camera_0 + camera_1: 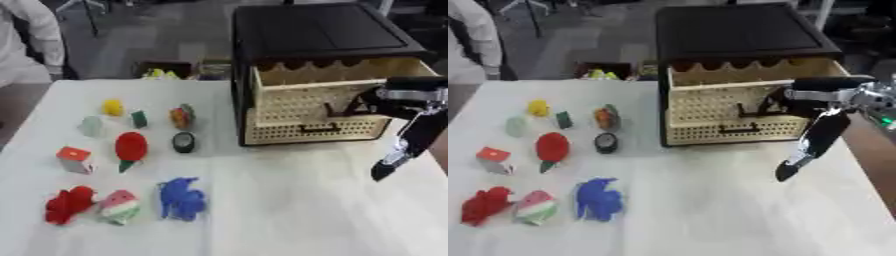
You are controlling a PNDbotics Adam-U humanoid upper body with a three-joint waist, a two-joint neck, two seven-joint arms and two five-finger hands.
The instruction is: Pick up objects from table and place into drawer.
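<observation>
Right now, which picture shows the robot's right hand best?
The right eye view. There the right hand hangs well inside the picture, in front of the open drawer, with bare table around it. The left eye view shows the same hand, but pushed close to the picture's right edge.

Beyond the far edge of the white table [262,210] lies a smooth grey floor [131,45]; on it, close against that edge, stands a low dark open-topped box [166,66], with something yellow-green [159,74] showing inside; just to its right sits a paler, blurred thing [213,67] whose shape cannot be made out; thin dark legs of a stand [87,17] cross the floor near the upper left; a white upright post [824,12] rises at the upper right.
</observation>
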